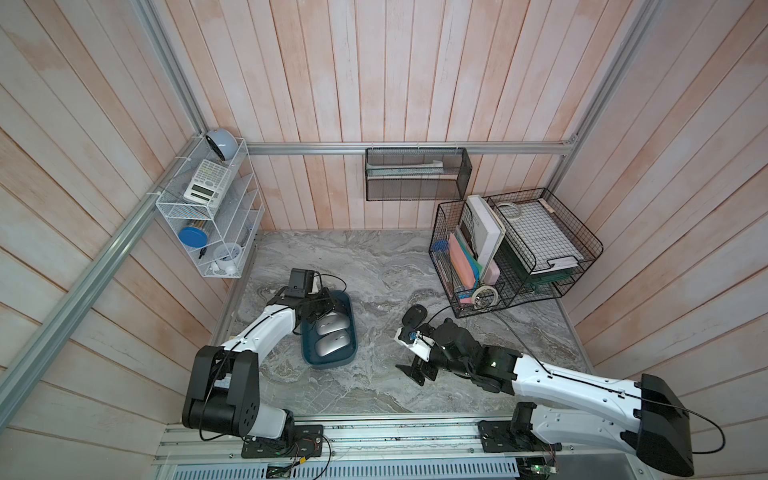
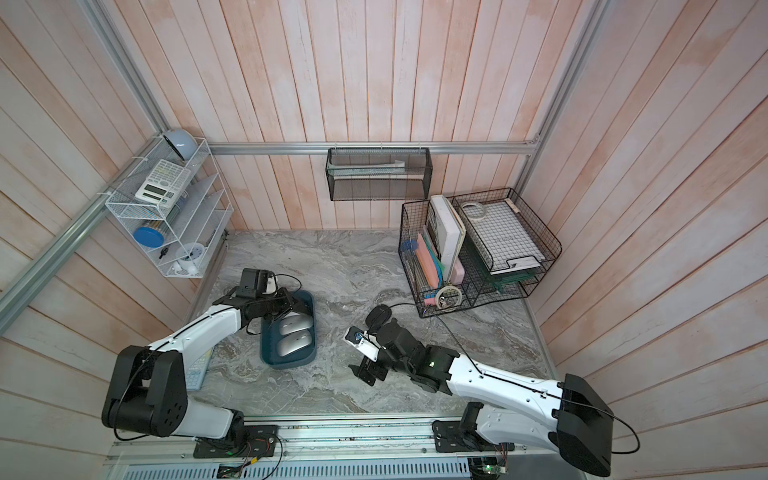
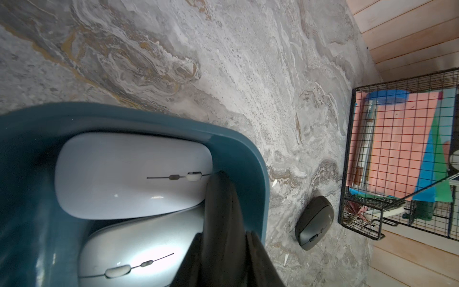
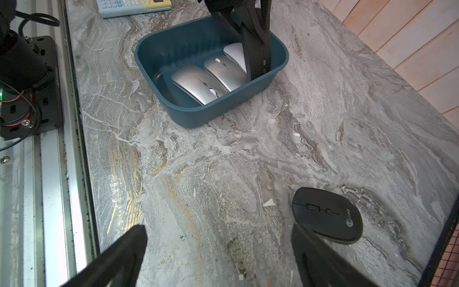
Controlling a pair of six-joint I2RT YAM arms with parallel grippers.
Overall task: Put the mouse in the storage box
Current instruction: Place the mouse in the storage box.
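Note:
The teal storage box (image 1: 328,365) (image 2: 286,365) sits left of centre on the marble top. Three silvery mice lie side by side in it, two of them (image 1: 332,343) clear from above. My left gripper (image 1: 321,309) (image 4: 255,49) reaches down into the box's far end. It holds a black mouse between its fingers (image 3: 223,198), beside the palest mouse (image 3: 129,174) and against the box wall (image 3: 248,149). Another black mouse (image 1: 415,314) (image 2: 377,314) (image 3: 314,218) (image 4: 326,215) lies on the table. My right gripper (image 4: 218,248) (image 1: 415,371) hangs open well above the marble, near that black mouse.
Black wire baskets (image 1: 515,249) with folders and papers stand at the back right, close behind the black mouse on the table. A mesh basket (image 1: 415,174) hangs on the back wall. A white wire rack (image 1: 208,216) is on the left wall. A calculator (image 2: 197,370) lies under my left arm.

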